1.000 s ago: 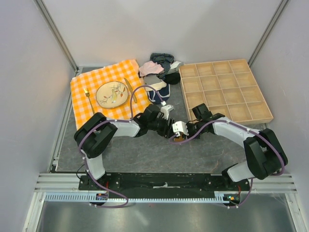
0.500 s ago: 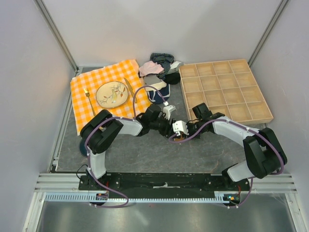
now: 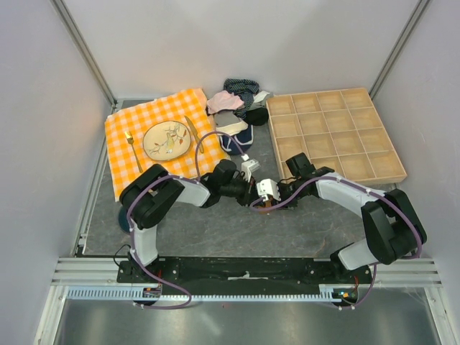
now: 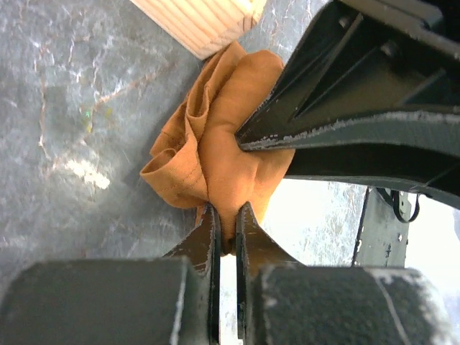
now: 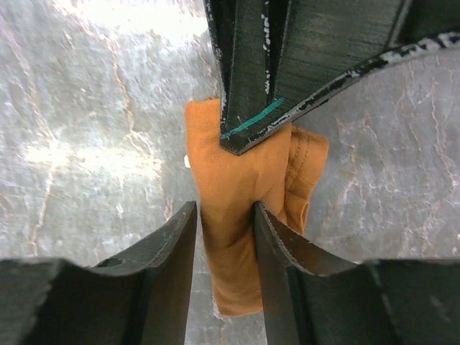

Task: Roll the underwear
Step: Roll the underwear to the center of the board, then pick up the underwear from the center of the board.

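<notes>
Here the underwear (image 4: 219, 151) lies bunched into a small rust-orange wad on the grey marbled table (image 3: 215, 223), near its middle and just off the near left corner of the wooden tray (image 3: 338, 136), with both arms reaching in over it from either side. The left gripper (image 4: 224, 218) has its jaws drawn almost together, nipping a thin edge of the cloth between the tips; in its own wrist view the fabric spreads away from the pinch in soft folds, with a stitched hem curling at the left. The right gripper (image 5: 223, 215) meets the wad from the opposite side, its jaws clamped on a thicker fold that fills the gap between the two fingers (image 5: 180, 230), and the tail of that fold runs on down past them. The closed tips of the left gripper press onto the same fold just beyond the right one's jaws, so the two grips sit close together on the garment. From above only a sliver of orange shows beneath the two wrists. Farther back on the left an orange checked cloth (image 3: 126, 162) carries a plate (image 3: 167, 139), a fork (image 3: 133, 149) and a knife (image 3: 192, 131), and a heap of other clothes (image 3: 237, 100) lies at the far edge between that cloth and the tray
</notes>
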Robot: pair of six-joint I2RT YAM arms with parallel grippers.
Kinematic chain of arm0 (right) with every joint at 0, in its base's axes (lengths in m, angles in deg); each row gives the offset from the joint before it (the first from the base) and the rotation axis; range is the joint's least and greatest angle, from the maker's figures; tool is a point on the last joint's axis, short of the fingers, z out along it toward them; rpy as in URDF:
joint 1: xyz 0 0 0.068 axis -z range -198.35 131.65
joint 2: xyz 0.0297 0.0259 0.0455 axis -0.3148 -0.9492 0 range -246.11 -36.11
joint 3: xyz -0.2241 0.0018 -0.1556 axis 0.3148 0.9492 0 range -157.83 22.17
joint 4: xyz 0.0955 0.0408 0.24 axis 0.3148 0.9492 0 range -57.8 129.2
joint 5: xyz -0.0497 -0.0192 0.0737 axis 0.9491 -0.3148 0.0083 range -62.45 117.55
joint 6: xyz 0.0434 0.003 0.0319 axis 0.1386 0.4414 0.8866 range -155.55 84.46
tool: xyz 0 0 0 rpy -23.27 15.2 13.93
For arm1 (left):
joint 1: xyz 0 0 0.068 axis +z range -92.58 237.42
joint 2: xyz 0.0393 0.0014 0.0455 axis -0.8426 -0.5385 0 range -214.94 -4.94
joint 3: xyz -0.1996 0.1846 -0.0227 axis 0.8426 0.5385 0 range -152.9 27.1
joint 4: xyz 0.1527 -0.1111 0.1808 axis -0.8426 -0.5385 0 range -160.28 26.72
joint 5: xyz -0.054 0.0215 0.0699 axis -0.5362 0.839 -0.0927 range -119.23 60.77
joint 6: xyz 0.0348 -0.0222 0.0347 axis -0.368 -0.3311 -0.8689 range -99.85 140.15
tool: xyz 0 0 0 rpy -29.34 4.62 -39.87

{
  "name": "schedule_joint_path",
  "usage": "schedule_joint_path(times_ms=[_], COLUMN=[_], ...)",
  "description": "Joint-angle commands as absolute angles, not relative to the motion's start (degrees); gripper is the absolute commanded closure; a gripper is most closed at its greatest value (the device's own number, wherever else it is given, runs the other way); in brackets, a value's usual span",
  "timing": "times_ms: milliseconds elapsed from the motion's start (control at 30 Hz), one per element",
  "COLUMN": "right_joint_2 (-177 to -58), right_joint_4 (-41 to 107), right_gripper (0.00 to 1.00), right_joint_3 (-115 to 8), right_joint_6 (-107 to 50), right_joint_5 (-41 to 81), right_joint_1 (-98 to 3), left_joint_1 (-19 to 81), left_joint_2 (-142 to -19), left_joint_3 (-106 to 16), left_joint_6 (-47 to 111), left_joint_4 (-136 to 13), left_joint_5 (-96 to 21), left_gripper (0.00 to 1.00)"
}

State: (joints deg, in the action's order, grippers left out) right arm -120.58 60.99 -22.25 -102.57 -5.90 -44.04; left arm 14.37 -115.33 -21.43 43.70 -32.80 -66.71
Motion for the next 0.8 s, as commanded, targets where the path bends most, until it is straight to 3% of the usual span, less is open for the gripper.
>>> schedule_joint_path(times_ms=[0, 133, 333, 767], right_joint_2=[-122.5, -121.3, -122.5, -133.6], right_joint_4=[69.6, 72.4, 74.5, 67.8], right_gripper=[0.53, 0.39, 0.27, 0.20], right_joint_3=[-21.8, -24.8, -30.0, -34.5], right_joint_6=[-99.4, -96.6, -91.2, -74.7], right_joint_5=[-6.2, -11.3, -16.3, -14.4], right_joint_1=[-43.7, -43.6, -43.7, -47.4], left_joint_1=[14.4, 14.5, 14.4, 14.4], left_joint_2=[-111.3, -108.0, -103.6, -101.2], left_joint_3=[-15.0, -10.0, -3.8, 0.9], left_joint_6=[46.2, 47.3, 47.7, 50.2], left_joint_4=[-32.3, -30.4, -29.3, -25.3], left_joint_5=[-64.2, -63.2, -61.6, -60.7], left_gripper=[0.98, 0.98, 0.98, 0.98])
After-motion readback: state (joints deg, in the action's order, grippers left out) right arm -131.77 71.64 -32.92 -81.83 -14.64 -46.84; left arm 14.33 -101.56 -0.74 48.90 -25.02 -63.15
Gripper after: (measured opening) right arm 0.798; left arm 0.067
